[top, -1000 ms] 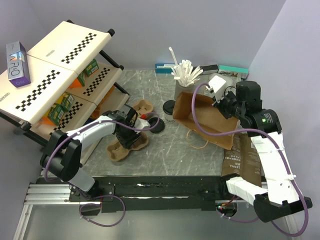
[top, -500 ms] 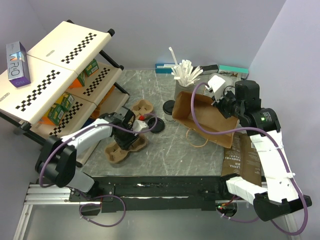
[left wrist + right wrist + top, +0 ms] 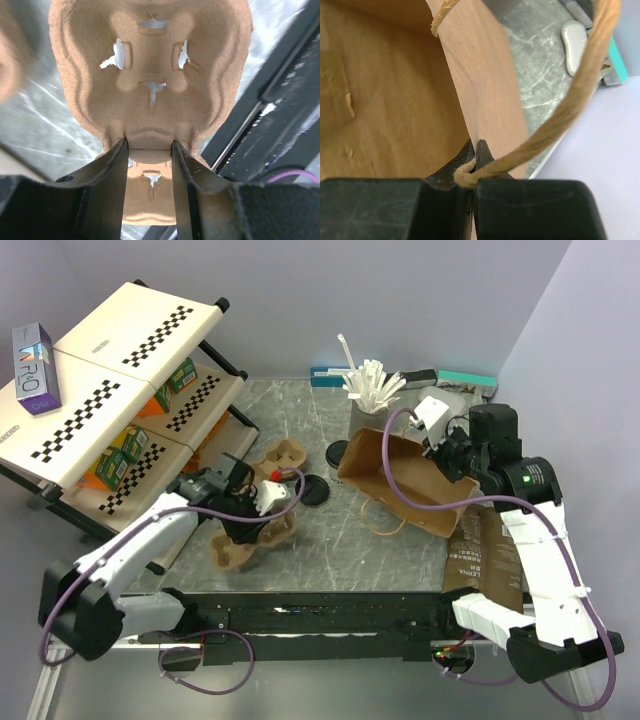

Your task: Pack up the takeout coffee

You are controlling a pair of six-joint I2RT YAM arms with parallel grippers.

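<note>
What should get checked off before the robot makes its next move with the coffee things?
1. Left end effector grips the cup carrier: ok, its fingers clamp the narrow middle.
2. Right end effector holds the paper bag: ok, shut on the bag's wall.
3. Bag mouth open: ok, it gapes upward.
4. Lid on the cup: ok, a black lid sits on it; another lies on the table beside the cup.
5. Cup filled: cannot tell, the bag partly hides it.
</note>
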